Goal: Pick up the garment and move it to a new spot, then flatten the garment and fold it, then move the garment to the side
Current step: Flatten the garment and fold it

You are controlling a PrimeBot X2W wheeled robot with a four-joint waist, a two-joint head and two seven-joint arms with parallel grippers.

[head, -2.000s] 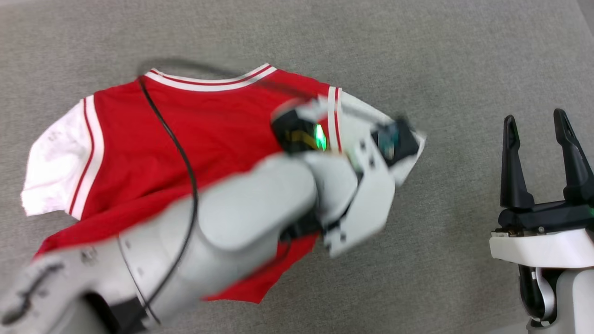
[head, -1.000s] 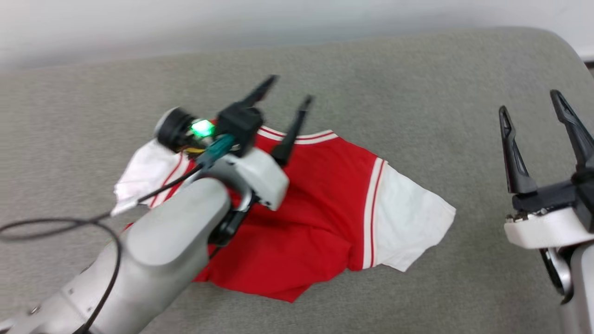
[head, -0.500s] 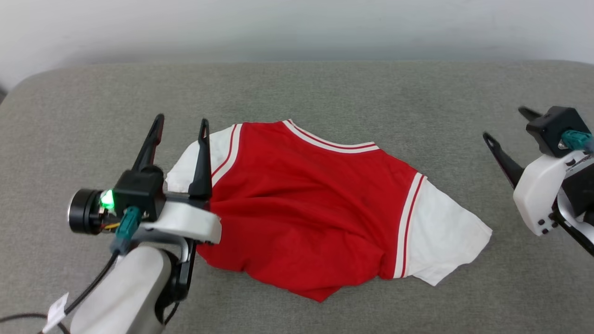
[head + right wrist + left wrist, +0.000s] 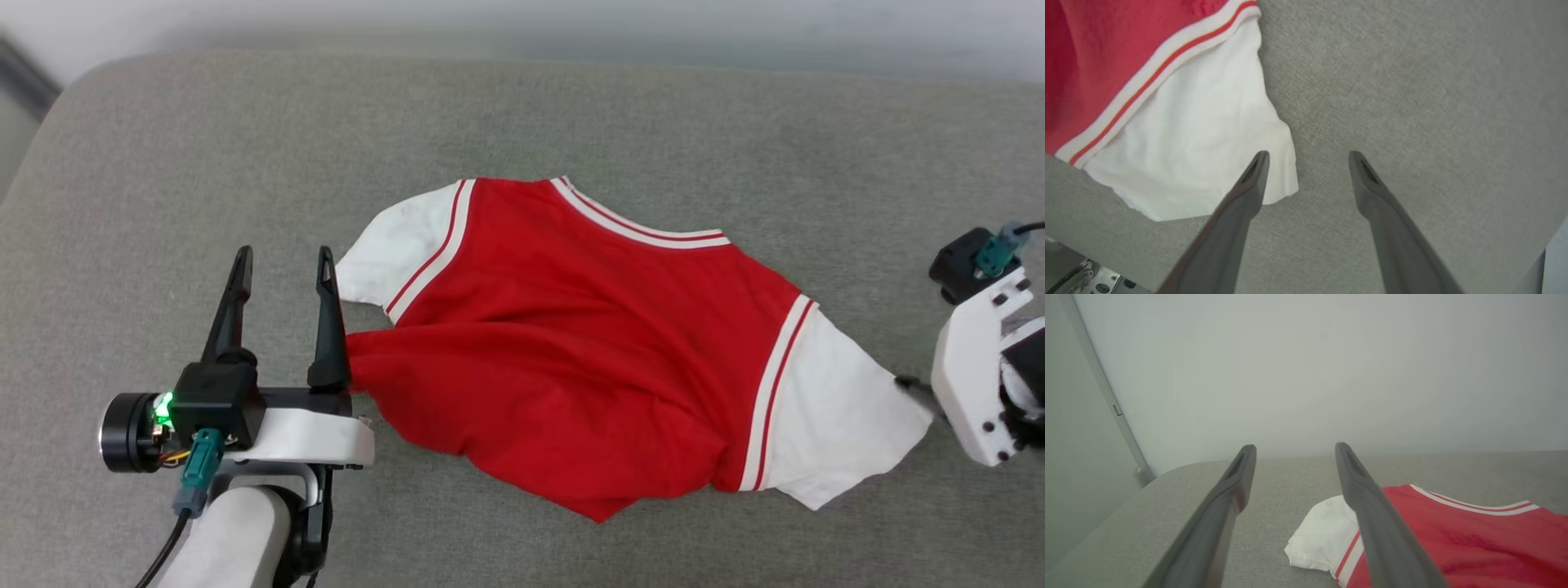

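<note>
Right gripper (image 4: 1308, 157) has swung in and tipped down toward right sleeve (image 4: 1200, 155) — fingers spread, nothing between them, one over sleeve corner, other over bare cushion (image 4: 1433, 102). Left gripper (image 4: 283, 255) has drawn back off cloth to its left edge, fingers apart and empty, inner finger just beside red side edge. Garment (image 4: 571, 351) lies mid-cushion, spread but rumpled, near hem bunched. Likely meaning — relocation done, flattening next: pinch both sides, pull apart.

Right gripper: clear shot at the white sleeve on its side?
Probably yes. The right gripper is open, with one finger over the edge of the white sleeve in the right wrist view. Nothing lies between, just gray cushion alongside. Height above the cloth is unclear.
</note>
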